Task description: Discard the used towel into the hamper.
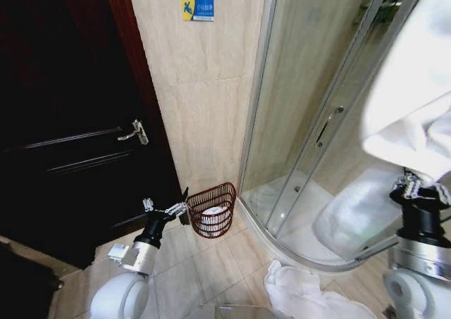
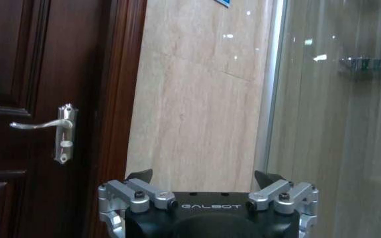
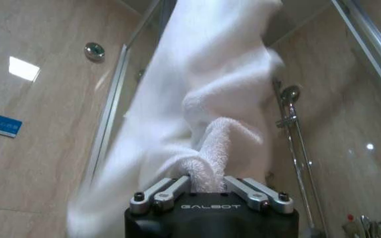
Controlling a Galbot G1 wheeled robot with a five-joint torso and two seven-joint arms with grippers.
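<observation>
- Right wrist view first: the right gripper has its fingers pinched on a bunch of white towel, and the rest of the cloth hangs in a big fold in front of the shower glass.
- Head view puts that same gripper up high at the right edge, towel draped above and around it.
- Left gripper is held level at about door-handle height, fingers spread with nothing between them, tips well above the rim of the hamper. From the left wrist view the two fingertips stand wide apart, pointing at the wall strip between the dark door and the shower enclosure.
- Hamper sits on the floor against that wall strip, at the foot of the shower's corner post. Something white is already in it.
- My read: we're in the carry stage. Towel is grabbed, not dropped. Next up is swinging the right arm across and down over the rim, which is a fair way off.
- Hard to tell: how much towel trails out of frame, and what the white stuff in the hamper is. Another white cloth lies on the floor, partly cut off.
</observation>
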